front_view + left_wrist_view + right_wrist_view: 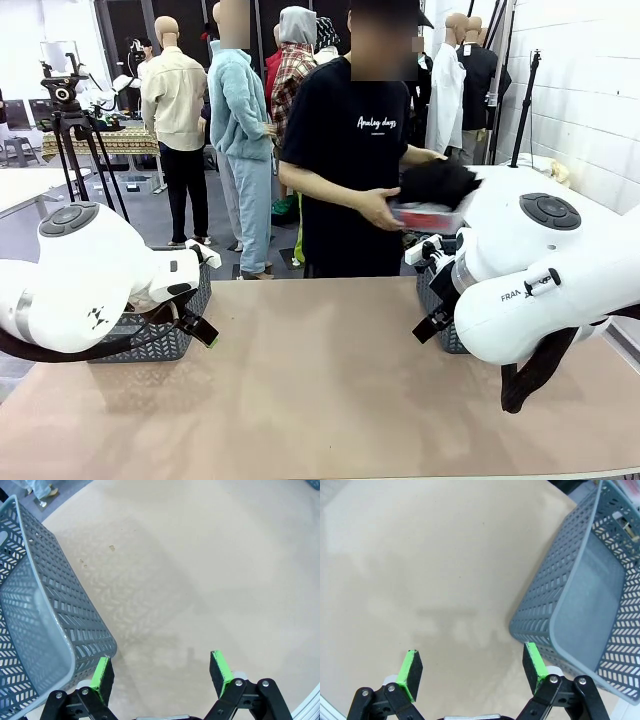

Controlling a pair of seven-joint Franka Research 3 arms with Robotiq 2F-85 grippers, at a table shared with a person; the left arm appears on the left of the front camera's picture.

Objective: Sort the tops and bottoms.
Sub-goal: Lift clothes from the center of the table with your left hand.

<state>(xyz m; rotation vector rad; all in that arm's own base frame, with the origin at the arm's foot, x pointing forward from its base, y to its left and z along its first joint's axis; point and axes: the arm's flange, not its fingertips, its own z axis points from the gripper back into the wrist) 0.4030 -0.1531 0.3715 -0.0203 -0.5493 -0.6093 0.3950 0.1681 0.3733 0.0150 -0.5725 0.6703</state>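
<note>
Left gripper [162, 674]: jaws apart, empty, over bare table [200, 555], just beside grey basket [75, 625].
Right gripper [472, 666]: jaws apart, empty, next to second basket [555, 600].
Clothes not on table. Person's hands carry bundle at far side: black garment [438, 182] on top, red garment [425, 214] under it.
Judgement: cloth light, limp, bunches easily; no breakage risk. Pinch raised fold near middle. Edge grab likely drags neighbouring piece along.

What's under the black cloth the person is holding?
Under the black cloth a strip of red-orange fabric shows. The person's hands hold a clear tray by its sides, with the pile in it. The black cloth covers the rest, so what else lies there cannot be told.
</note>
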